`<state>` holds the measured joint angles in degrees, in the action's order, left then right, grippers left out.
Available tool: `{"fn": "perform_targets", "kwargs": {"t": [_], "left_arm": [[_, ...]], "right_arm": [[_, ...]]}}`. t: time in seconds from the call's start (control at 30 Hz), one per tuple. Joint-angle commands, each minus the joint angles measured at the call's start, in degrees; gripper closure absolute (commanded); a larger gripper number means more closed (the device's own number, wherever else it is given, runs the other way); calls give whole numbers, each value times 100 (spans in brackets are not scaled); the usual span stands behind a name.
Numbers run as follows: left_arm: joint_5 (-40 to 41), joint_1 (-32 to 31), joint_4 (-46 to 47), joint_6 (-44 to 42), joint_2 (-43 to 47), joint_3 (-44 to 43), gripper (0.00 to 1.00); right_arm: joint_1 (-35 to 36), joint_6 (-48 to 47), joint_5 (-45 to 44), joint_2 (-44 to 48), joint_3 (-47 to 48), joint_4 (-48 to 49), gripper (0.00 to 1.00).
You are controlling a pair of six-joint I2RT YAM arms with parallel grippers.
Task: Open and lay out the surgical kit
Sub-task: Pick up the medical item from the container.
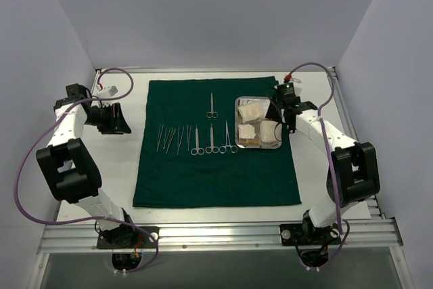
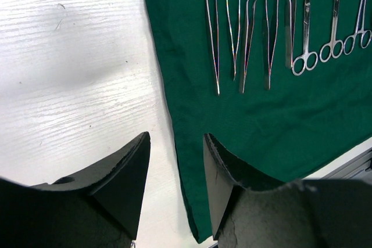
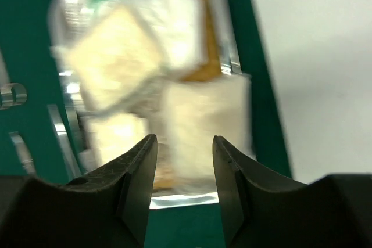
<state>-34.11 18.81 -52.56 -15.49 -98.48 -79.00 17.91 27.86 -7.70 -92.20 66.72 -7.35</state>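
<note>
Cloth: the green cloth (image 1: 216, 181) lies spread flat in the middle of the table, and the rest of the kit rests on it.
Tray: the steel tray (image 1: 237, 123) sits at the cloth's far right corner and holds gauze (image 1: 254, 109) and clear packets.
Instruments: slim forceps (image 1: 172, 138) and ring-handled scissors (image 1: 213, 141) lie in a row left of the tray, with their long axes running far to near. One more ring-handled tool (image 1: 212, 106) lies apart, farther back.
Right gripper: the right gripper (image 1: 276, 114) hangs over the tray's right edge. Its fingers are apart with nothing between them.
Key relation: in the right wrist view, a gauze pad (image 3: 200, 126) at the tray's near right lies straight ahead of the gap in the gripper (image 3: 185, 140), with its longer side running away from the fingers. That view is blurred, so contact cannot be told.
Nearer arm: the right arm is nearer the tray, being right at it, while the left is well apart from it across the cloth.
Left gripper: the left gripper (image 1: 120, 120) is over bare table just off the cloth's left edge. Its fingers are parted and empty.
Left wrist view: the cloth's edge (image 2: 174, 143) runs through the gap in the gripper (image 2: 176, 140), with the forceps (image 2: 215, 33) ahead and to the right.
Likely step: the right arm looks set to lift gauze out of the tray and onto the cloth.
</note>
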Motion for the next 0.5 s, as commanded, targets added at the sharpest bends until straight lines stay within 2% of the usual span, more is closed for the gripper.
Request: {"fn": "perform_targets", "kwargs": {"t": [0.0,0.47], "left_arm": [[-61,0,-9,37,188,-256,50],[53,-35,-53,28,224,-282,49]], "right_arm": [[-463,-280,355,247,-386,-355,61],[-710,-580,472,-570,-432,-91,61]]}}
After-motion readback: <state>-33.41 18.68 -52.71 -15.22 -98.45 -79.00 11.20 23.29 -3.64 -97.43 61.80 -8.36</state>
